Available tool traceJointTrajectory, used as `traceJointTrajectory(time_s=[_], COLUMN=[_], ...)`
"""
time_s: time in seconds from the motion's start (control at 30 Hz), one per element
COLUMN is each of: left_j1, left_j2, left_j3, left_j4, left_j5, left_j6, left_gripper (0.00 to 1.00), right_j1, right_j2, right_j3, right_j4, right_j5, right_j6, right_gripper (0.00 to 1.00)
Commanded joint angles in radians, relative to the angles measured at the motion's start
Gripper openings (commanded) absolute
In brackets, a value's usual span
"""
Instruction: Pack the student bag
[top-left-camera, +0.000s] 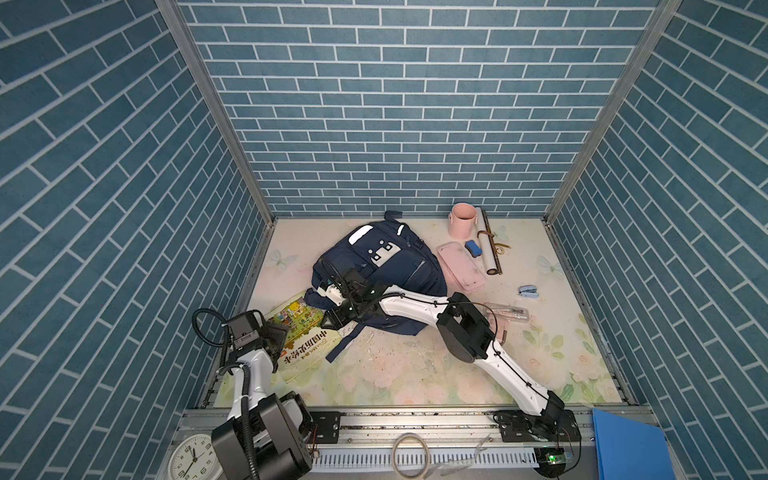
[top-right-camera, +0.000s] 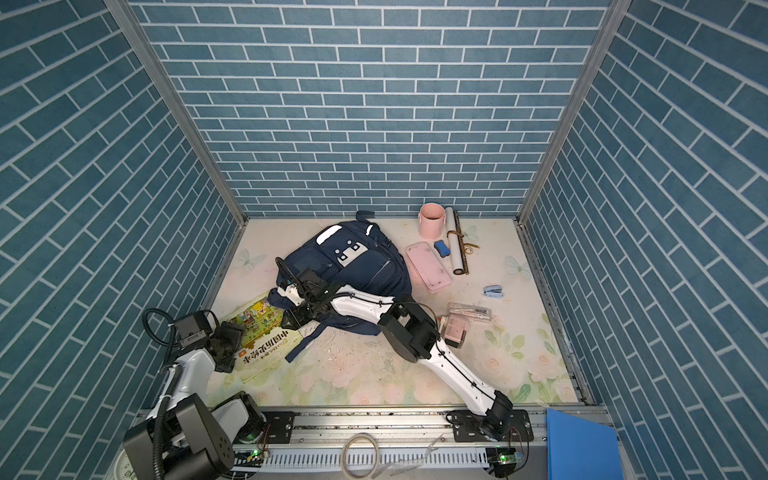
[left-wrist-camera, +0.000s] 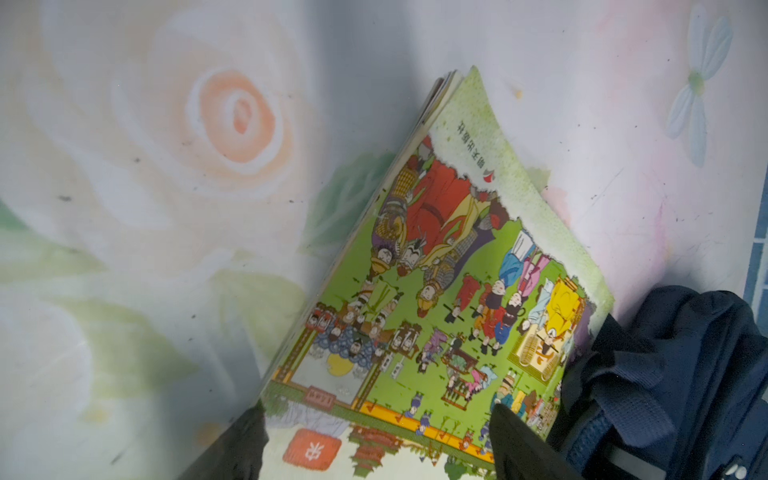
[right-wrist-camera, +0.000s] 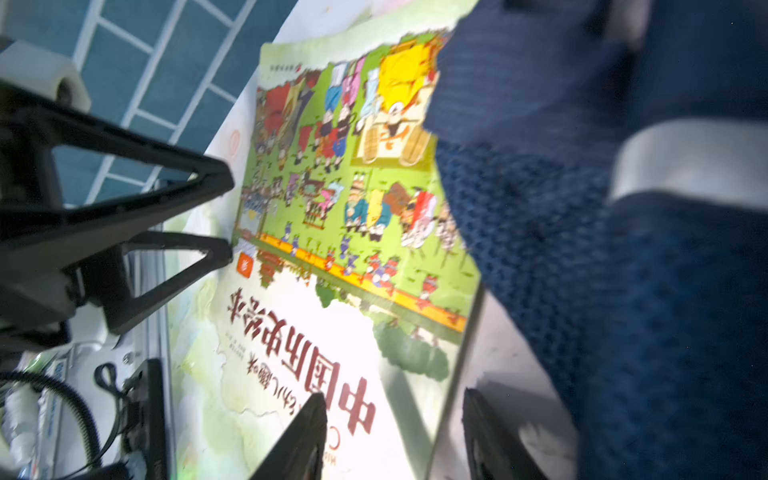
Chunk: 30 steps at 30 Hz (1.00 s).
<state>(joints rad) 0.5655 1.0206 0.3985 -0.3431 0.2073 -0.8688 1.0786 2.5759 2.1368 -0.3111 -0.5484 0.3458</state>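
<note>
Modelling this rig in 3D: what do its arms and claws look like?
White link shells, black joint housings. Thin black cable along the right arm; corrugated black hose looping off the left arm. The left claw and right claw are black, fingers skeletal triangular frames.

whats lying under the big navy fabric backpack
A corner of the green illustrated picture book slips under the edge of the navy fabric backpack. How far it reaches, and anything else beneath, is covered.
</note>
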Motion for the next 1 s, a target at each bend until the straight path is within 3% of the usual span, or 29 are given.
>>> traceJointTrajectory(time_s=[0.0,0.1,0.37,0.5,0.6,0.87,0.97], left_j1=[0.006,0.007,0.006,0.005,0.006,0.006,0.005], left_j2=[0.03,0.038,0.038,0.05,0.06,0.06,0.053], left_j3=[-0.053,-0.064,-0.092,-0.098,-0.114,-0.124,-0.124], left_j4=[-0.045,-0.032,-0.006,0.005,0.024,0.031,0.026], left_j5=[0.004,0.027,0.066,0.073,0.086,0.092,0.088], left_j6=[-0.017,-0.02,-0.031,-0.031,-0.04,-0.043,-0.044], left_gripper=[0.86,0.86,0.85,0.85,0.85,0.85,0.85], right_j1=[-0.005,-0.005,-0.006,-0.017,-0.048,-0.076,-0.07], right_j2=[0.098,0.142,0.1,0.078,0.074,0.092,0.069], right_j3=[0.04,0.123,0.094,0.097,0.101,0.115,0.118], right_j4=[-0.146,-0.198,-0.128,-0.089,-0.038,-0.02,-0.1], right_j5=[-0.074,-0.132,-0.201,-0.214,-0.236,-0.198,-0.079], right_j6=[-0.035,-0.051,-0.051,-0.017,0.09,0.322,0.313], right_gripper=[0.52,0.49,0.39,0.41,0.48,0.48,0.47])
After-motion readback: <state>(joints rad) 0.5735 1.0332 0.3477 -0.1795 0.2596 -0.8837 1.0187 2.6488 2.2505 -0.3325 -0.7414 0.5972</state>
